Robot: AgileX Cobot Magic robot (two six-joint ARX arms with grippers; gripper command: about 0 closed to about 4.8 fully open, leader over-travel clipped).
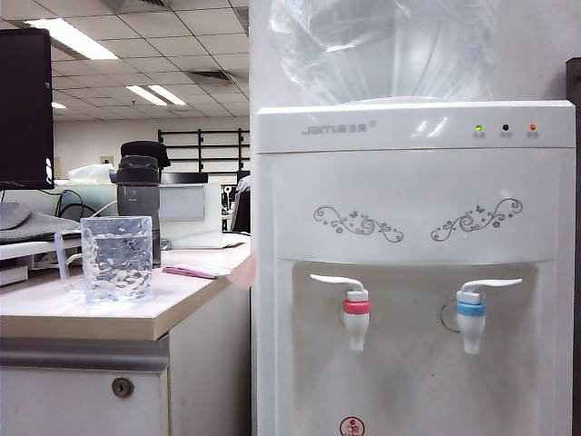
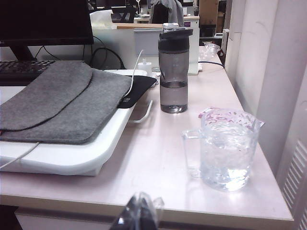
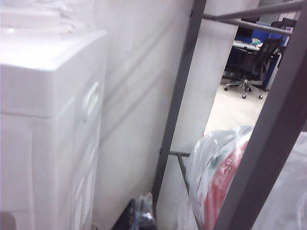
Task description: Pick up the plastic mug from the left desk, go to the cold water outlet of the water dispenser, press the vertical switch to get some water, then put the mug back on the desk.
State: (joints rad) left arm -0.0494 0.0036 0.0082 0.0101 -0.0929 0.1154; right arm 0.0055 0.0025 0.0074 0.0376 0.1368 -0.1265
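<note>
Exterior view showed the short, wide, clear plastic mug with crinkled faceted walls (image 1: 116,258) standing upright on the thick cream-beige counter (image 1: 182,309), near its front edge, with its thin clear handle (image 1: 65,259) turned away from the tall white water dispenser (image 1: 413,236). Its long axis ran vertical, mouth up. A taller smoky-grey bottle with a black cap (image 1: 139,195) stood just behind it, and a small pink wrapper (image 1: 192,271) lay beside it toward the dispenser.

On the dispenser's front, the white tap with the light-blue collar (image 1: 471,318) hung nozzle down, its slim white curved lever (image 1: 495,284) reaching out sideways above it; the like tap with the pink-red collar (image 1: 356,313) sat beside it.

Neither arm appeared in the exterior view. From the left wrist view, the left claw (image 2: 138,213) sat low before the counter's front edge, well apart from the mug (image 2: 226,151), its dark tips pressed together and holding nothing. From the right wrist view, the right claw (image 3: 139,213) showed only as a dark sliver beside the dispenser's side wall; whether it was wide or narrow could not be told.

By my reading the task stood at its end: the mug, with water in it, was already back on the counter. No further grasp was called for; the left claw would stay clear of the mug.
</note>
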